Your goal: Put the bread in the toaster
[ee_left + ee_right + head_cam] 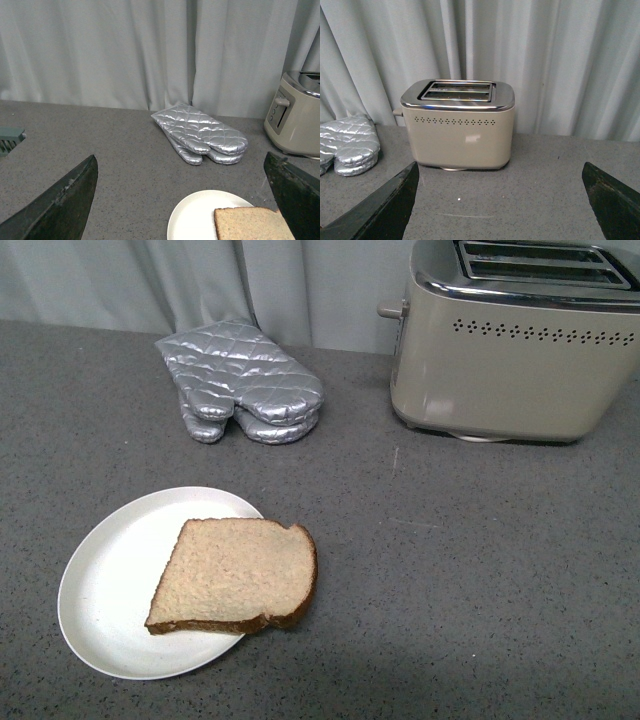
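A slice of tan bread with a dark crust lies on a round white plate near the front left of the grey counter, its right side hanging over the rim. The beige toaster stands at the back right, two chrome slots facing up, lever on its left side. Neither arm shows in the front view. In the left wrist view my left gripper is open, wide apart above the counter, with the bread and plate just ahead. My right gripper is open too, facing the toaster across bare counter.
A silver quilted oven mitt lies at the back, left of the toaster, also visible as the mitt in the left wrist view and the mitt in the right. Grey curtains hang behind the counter. A greenish object sits at the far left.
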{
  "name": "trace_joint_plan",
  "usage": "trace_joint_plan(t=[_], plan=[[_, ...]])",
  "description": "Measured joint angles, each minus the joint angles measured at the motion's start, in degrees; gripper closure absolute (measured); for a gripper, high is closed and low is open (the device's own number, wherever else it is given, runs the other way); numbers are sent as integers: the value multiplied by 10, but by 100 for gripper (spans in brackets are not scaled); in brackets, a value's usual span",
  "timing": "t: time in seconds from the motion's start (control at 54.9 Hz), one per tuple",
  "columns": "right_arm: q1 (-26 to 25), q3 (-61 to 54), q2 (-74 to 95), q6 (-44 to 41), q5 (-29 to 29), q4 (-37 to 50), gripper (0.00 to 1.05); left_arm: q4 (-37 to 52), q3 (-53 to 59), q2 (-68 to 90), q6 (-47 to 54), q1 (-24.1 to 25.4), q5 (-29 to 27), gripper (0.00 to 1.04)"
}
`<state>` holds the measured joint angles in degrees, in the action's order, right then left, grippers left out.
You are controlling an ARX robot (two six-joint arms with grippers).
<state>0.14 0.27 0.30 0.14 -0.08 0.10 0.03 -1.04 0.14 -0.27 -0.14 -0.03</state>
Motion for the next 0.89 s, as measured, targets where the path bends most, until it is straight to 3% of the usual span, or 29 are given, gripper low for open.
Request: trace_joint_plan(t=[0.419,0.492,0.528,0.619,0.746,0.892], plan=[[0,0,0,0,0,0,10,0,0,0,0,0,0,7],[0,0,0,0,0,0,10,-81,-30,46,-50,-23,-72,7],[0,0,0,0,1,0,10,-141,-68,161,-120,-42,-124,7],[0,0,-1,0,0,0,10,-56,-86,340,-169,-52,-101,7],[0,0,-1,0,0,0,10,76,-131,574,-156,-35,-34,7],[0,0,-1,0,0,0,10,113,-172,723,-130,-17,2,7]])
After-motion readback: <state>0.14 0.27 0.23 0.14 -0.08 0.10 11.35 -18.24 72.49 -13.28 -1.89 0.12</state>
